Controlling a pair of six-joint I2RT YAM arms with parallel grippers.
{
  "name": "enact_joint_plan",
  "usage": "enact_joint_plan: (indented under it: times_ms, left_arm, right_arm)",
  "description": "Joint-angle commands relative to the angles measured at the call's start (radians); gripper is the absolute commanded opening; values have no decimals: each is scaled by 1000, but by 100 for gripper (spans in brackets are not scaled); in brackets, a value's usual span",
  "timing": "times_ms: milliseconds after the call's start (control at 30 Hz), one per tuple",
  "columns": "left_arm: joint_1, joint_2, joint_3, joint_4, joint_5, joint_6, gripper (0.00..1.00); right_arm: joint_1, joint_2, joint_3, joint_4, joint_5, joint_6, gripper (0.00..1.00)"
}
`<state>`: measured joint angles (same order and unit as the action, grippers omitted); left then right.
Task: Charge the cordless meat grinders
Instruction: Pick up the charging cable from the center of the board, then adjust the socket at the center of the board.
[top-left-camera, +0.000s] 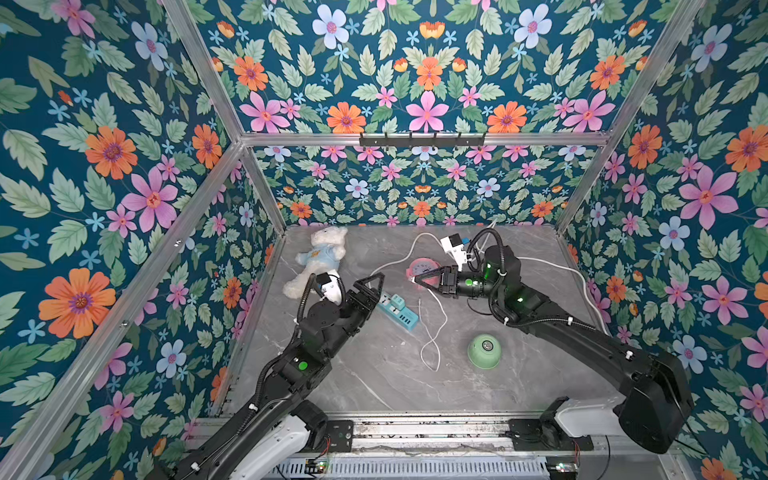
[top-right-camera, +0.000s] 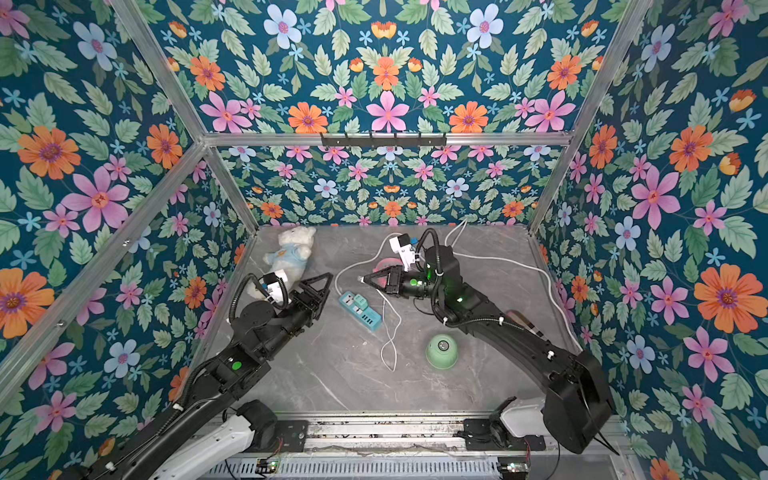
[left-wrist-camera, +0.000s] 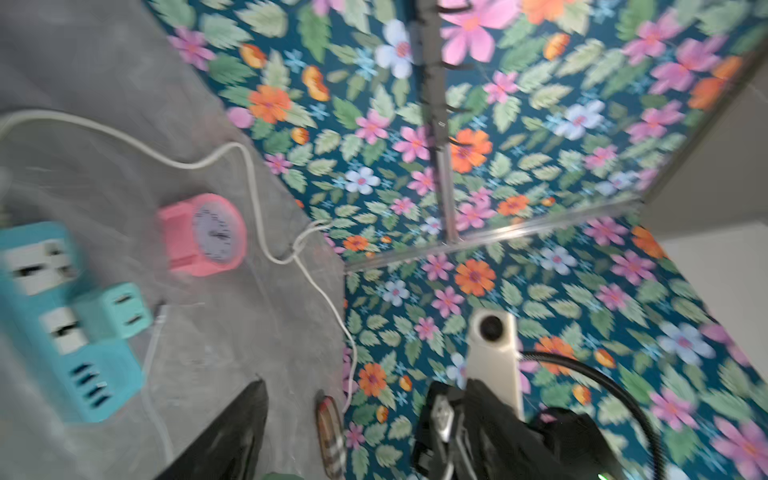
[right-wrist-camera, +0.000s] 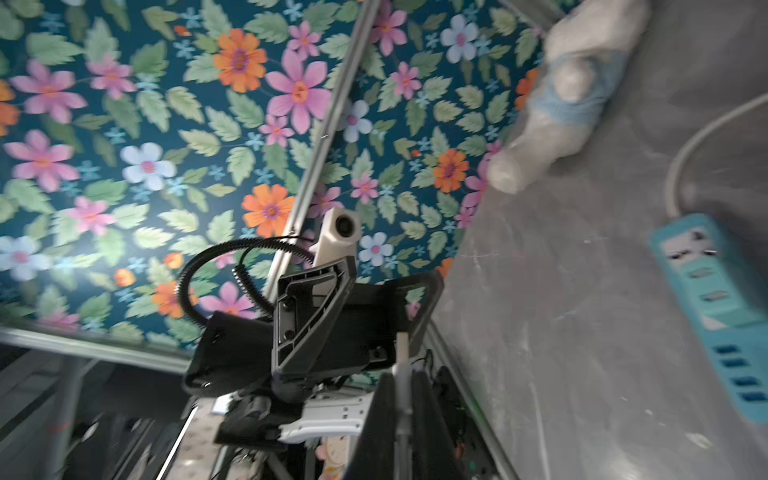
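Floral walls close in the grey marbled bench (top-left-camera: 374, 386). My right hand (top-left-camera: 417, 279) is clamped on the end of the thin white charging cable (right-wrist-camera: 401, 357), in front of the pink clock (top-left-camera: 419, 265). From there the cable trails down to a loop on the bench. My left hand (top-left-camera: 374, 289) stands spread with nothing between its fingers, near the end of the teal power strip (top-left-camera: 405, 320). The mint-green meat grinder (top-left-camera: 484, 351) sits upright, button up, beside that loop and well apart from both hands. A teddy bear (top-left-camera: 320, 253) lies toward the back.
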<state>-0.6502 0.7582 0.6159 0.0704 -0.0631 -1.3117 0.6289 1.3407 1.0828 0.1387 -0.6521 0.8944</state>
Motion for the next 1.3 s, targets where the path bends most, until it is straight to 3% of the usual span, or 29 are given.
enact_joint_plan:
  times_ms: [0,100,200,433,567,667,867,1100,1267]
  left_arm:
    - [25,64,-9,-319,-158,-115,70]
    - [35,189,-9,-334,-153,-138,68]
    - [55,343,70,-340,-172,-64,70]
    - [258,810,521,-670,-48,264,73]
    - [280,1008,723,-745,-47,347,74]
    - [285,1134,835,-778,-24,360,66]
    - [281,1261,928,-801,-33,362,61]
    - [241,1313,886,-773,-40,358,60]
    - [216,1344,884,-772,-67,384,48]
  right_arm:
    - [-1,-16,82,-492,240,-285,0]
    - [-4,-2,156,-706,388,-428,0]
    - [-4,14,207,-806,450,-508,0]
    - [-5,13,223,-840,478,-540,0]
    - [-5,-4,191,-820,487,-523,0]
    - [-6,-11,175,-812,488,-517,0]
    - [-6,-10,175,-815,498,-525,0]
    - [-18,34,209,-841,472,-534,0]
    - [-18,23,203,-833,486,-533,0]
